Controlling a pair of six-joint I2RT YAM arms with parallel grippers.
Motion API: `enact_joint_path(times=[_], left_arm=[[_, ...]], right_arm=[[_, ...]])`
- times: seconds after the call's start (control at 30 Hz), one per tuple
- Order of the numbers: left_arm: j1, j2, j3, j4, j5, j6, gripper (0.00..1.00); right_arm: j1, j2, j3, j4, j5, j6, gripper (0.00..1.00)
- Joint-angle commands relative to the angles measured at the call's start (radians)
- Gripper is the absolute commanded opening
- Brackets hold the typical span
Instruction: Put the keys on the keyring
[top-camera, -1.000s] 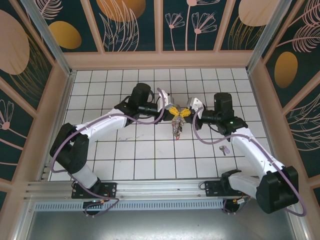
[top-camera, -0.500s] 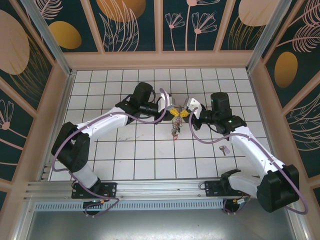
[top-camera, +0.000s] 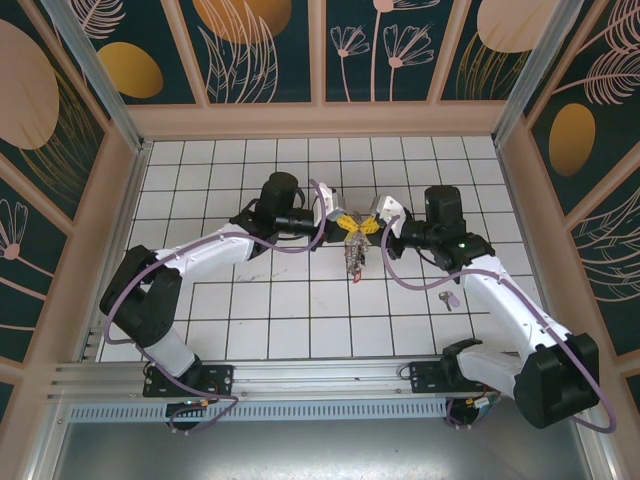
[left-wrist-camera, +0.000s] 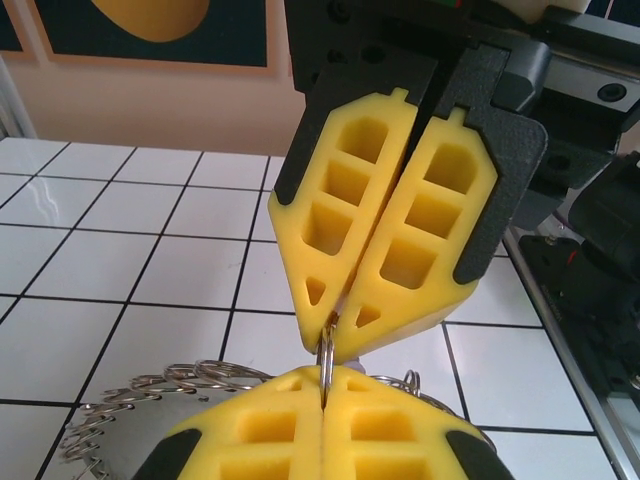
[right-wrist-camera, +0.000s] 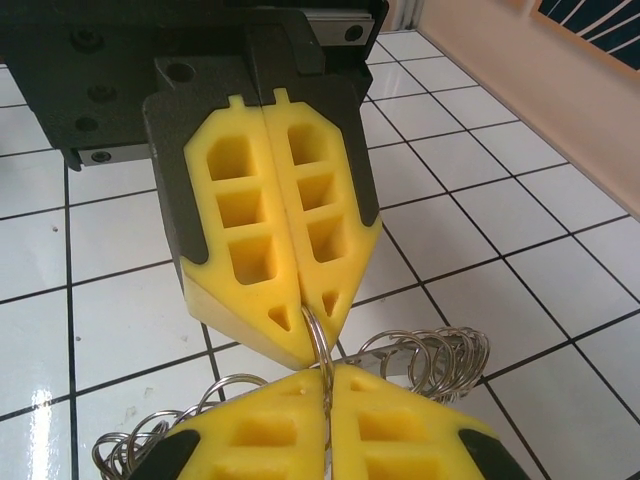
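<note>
Clenched tip to tip, the left end effector (top-camera: 338, 222) and the right end effector (top-camera: 372, 227) are both shut on the keyring (left-wrist-camera: 326, 360), whose thin grey wire is seen edge-on where the two pairs of pads (left-wrist-camera: 340, 200) meet. Compared with a second ago, the left jaws have been drawn fully together and the two tips have been kept in place, so the ring is now judged to be held firmly from both sides. That would suit prising or steadying it for the next key. Directly beneath the meeting tips a bunch of keys (top-camera: 353, 258) hangs from the ring, clear of the white tiled worktop (top-camera: 250, 320). One loose key (top-camera: 449, 298) with a pale head is left lying flat on the tiles, well behind the right end effector and nearer that arm's base, so the task is taken to be unfinished. The pads are of yellow moulded material with square cut-out cells and wedge-shaped tips, backed by black plastic. Just under the tips, a cluster of small shiny split rings (right-wrist-camera: 430, 355) of coiled silvery wire can be made out, overlapping one another above the glossy tiles.
</note>
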Motion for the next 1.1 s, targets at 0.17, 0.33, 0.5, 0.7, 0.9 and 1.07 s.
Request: enact_joint_path(times=[0.17, 0.33, 0.5, 0.7, 0.9, 1.07], left_arm=[[0.003, -0.056, -0.016, 0.151, 0.099, -0.058, 0.00], [0.022, -0.062, -0.059, 0.285, 0.157, -0.137, 0.00], [0.023, -0.054, -0.063, 0.315, 0.193, -0.155, 0.00], [0.023, -0.053, -0.063, 0.317, 0.196, -0.159, 0.00], [0.023, -0.047, -0.047, 0.243, 0.182, -0.115, 0.00], [0.023, -0.050, -0.036, 0.175, 0.168, -0.072, 0.00]], right_arm=[[0.000, -0.014, -0.006, 0.051, -0.045, 0.001, 0.10], [0.000, -0.016, -0.011, 0.048, -0.055, -0.019, 0.14], [-0.004, -0.010, -0.019, 0.073, -0.102, -0.014, 0.16], [-0.009, -0.010, -0.029, 0.130, -0.147, 0.019, 0.13], [-0.011, -0.019, -0.036, 0.173, -0.164, 0.053, 0.14], [-0.011, -0.028, -0.039, 0.196, -0.171, 0.069, 0.14]])
